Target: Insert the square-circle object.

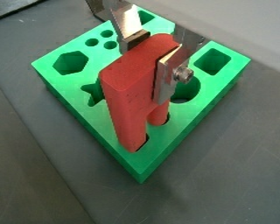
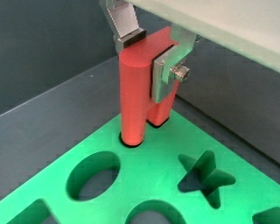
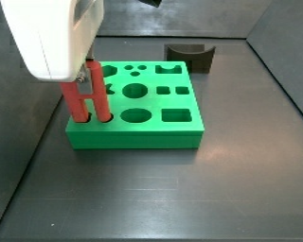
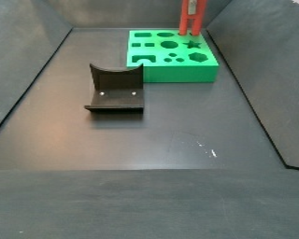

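The square-circle object [image 1: 130,92] is a bright red piece with one round and one square leg. My gripper [image 1: 150,57] is shut on its upper end and holds it upright over a corner of the green block [image 1: 130,162]. In a wrist view the object [image 2: 136,87] has both leg tips at the mouths of two holes in the block [image 2: 149,166], just entering them. In both side views the object [image 3: 84,102] [image 4: 190,17] stands at a corner of the block [image 3: 141,137] [image 4: 177,73]. The gripper [image 3: 86,76] is mostly hidden under its white housing.
The green block has several other shaped holes, among them a star [image 2: 203,175] and a hexagon [image 1: 73,61]. The dark fixture [image 4: 115,91] [image 3: 189,55] stands on the grey floor apart from the block. Dark walls enclose the floor.
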